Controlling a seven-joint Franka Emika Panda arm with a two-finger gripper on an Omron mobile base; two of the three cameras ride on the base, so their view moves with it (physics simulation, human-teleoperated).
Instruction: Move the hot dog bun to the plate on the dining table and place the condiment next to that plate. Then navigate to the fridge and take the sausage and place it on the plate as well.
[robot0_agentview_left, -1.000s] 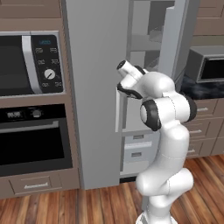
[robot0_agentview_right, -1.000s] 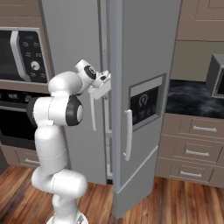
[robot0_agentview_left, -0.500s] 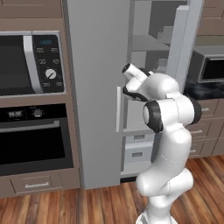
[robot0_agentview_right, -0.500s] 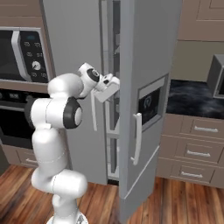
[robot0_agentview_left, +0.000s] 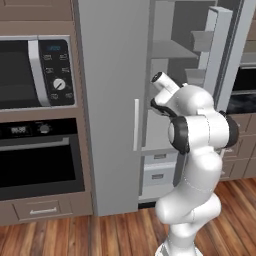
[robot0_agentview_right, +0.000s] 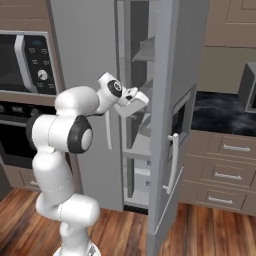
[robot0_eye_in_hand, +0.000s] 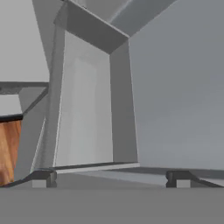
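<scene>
We count 1 fridge (robot0_agentview_left: 112, 100) with 2 doors: 1 closed door (robot0_agentview_left: 110, 125) and 1 open door (robot0_agentview_right: 175, 125). Each door carries 1 handle, 2 in total. We count 1 microwave (robot0_agentview_left: 32, 72), 1 oven (robot0_agentview_left: 40, 160) and 2 fridge drawers (robot0_agentview_left: 159, 172). We see 4 cabinet drawers (robot0_agentview_right: 230, 172) in the right base view.

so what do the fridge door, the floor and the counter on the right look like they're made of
Fridge door: looks like brushed or painted grey metal, flat matte sheen, with a paler curved handle.
Floor: wood planks, warm reddish brown with visible grain and seams.
Counter: probably polished dark stone, black with pale speckles.
It is a render, so these are looks only.
</scene>
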